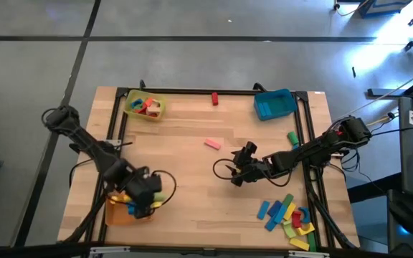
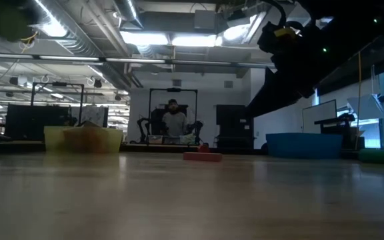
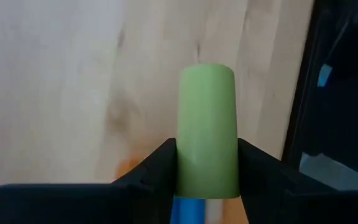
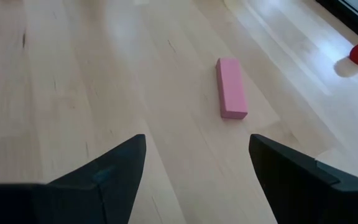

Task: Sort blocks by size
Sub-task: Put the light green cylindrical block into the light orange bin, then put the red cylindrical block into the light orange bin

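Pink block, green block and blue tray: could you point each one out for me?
pink block (image 4: 231, 88), right wrist view, middle of its top face.
green block (image 3: 207, 127), left wrist view, middle of its front, between the fingers.
blue tray (image 1: 293, 104), high view, its right rim.

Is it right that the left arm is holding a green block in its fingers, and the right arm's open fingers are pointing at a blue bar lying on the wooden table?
Almost. The bar lying on the wooden table ahead of the right arm's open gripper is pink, not blue, as the right wrist view shows. The rest holds: the left gripper is closed on a green block.
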